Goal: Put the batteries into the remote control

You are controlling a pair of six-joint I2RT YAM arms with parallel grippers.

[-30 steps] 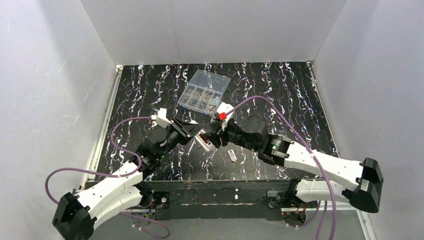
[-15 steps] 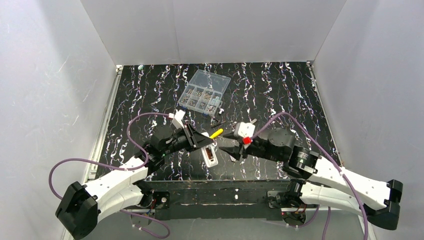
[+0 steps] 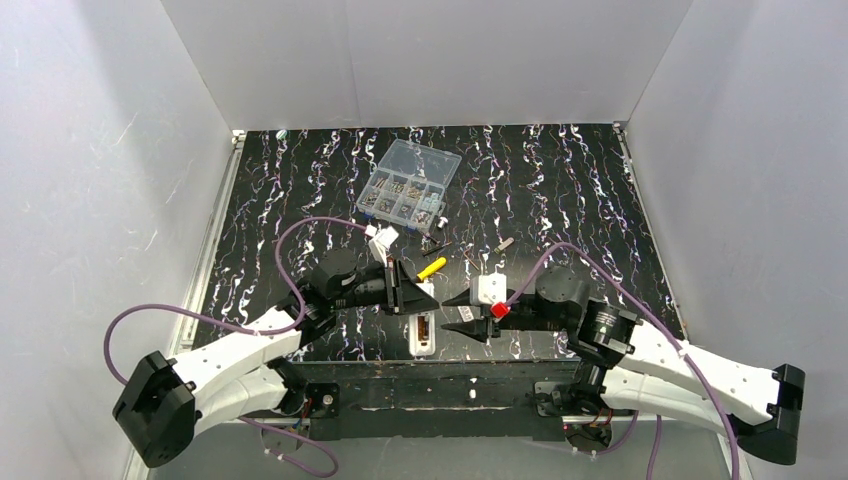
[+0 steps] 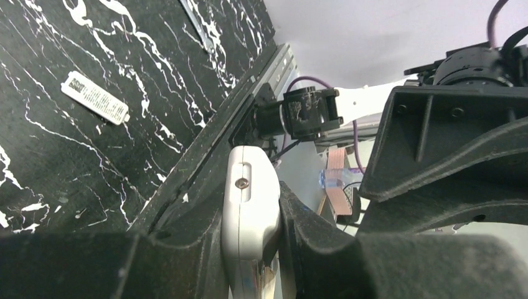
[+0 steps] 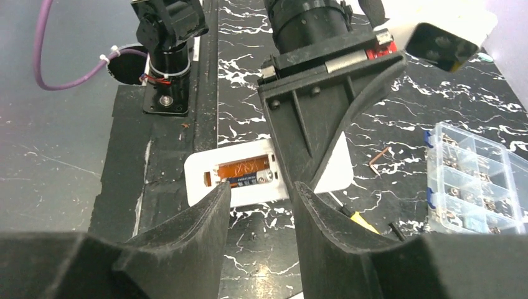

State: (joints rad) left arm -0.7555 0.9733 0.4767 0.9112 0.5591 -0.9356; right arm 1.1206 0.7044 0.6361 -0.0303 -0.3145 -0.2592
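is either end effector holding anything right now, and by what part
The left end effector holds the remote control, pinched at the end away from its open battery bay. The right end effector is open and holds nothing.

Three cameras on me: one fixed overhead, one riding each wrist.
The top camera sits high behind me, looking down and forward across the whole tabletop [image 3: 300, 180], far enough to hold my left arm [image 3: 240, 352] and right arm [image 3: 680, 360]. The left wrist camera looks along my left jaws from very near, out over the tabletop's near edge. The right wrist camera looks between my right jaws, also close, straight at my left arm's front. All three share the remote control [image 3: 424, 335]; top and right wrist views also share the clear compartment box [image 3: 408, 186].
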